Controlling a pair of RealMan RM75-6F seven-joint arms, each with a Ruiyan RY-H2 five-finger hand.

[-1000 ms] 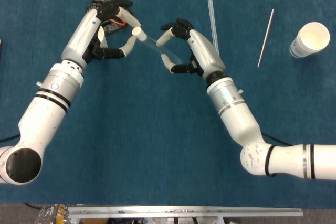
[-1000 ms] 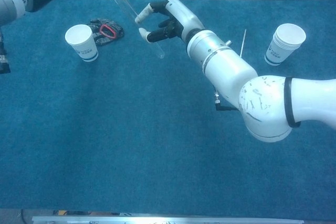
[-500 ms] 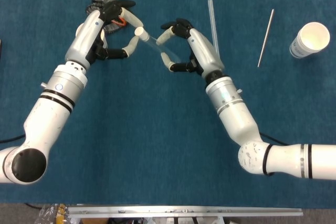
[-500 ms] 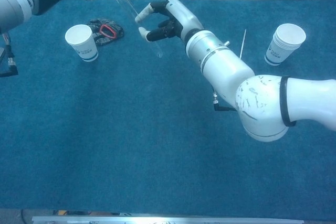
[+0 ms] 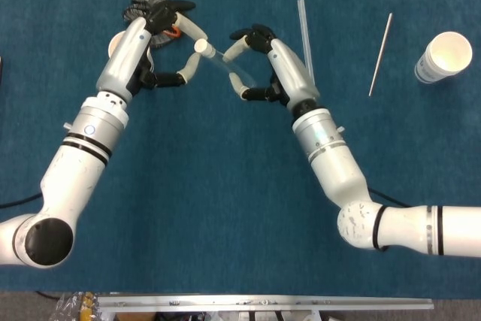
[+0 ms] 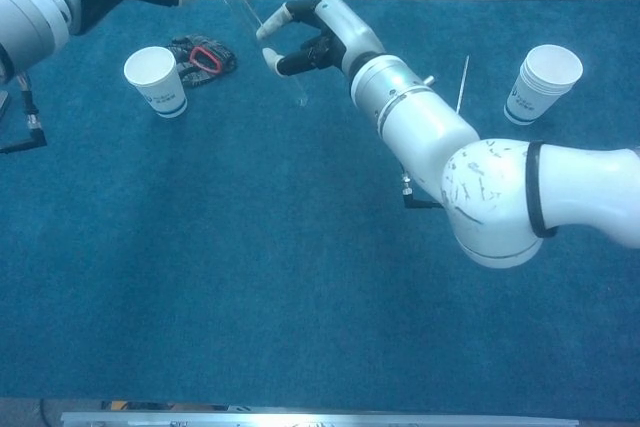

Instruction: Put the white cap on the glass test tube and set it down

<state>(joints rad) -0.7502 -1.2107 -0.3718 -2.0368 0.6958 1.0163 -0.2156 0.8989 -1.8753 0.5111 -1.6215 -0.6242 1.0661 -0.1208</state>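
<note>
Glass test tube (image 5: 229, 70), clear, slanted, held in the air above your blue worktop (image 5: 225, 201) between both hands. Largest item: the worktop itself, cloth-covered. Your right hand (image 5: 259, 65) grasps the tube's lower stretch, fingers (image 5: 239, 49) curled round it. Your left hand (image 5: 161, 46) pinches the upper end, where the white cap (image 5: 201, 46) sits; whether the cap is fully seated you cannot tell. One paper cup (image 5: 443, 56) stands at the far right, another (image 6: 155, 80) near the left arm, just beside a dark bundle with a red loop (image 6: 203, 55). A spare clear tube (image 5: 304, 31) and a thin rod (image 5: 380, 53) lie flat, well apart, right of the hands.
</note>
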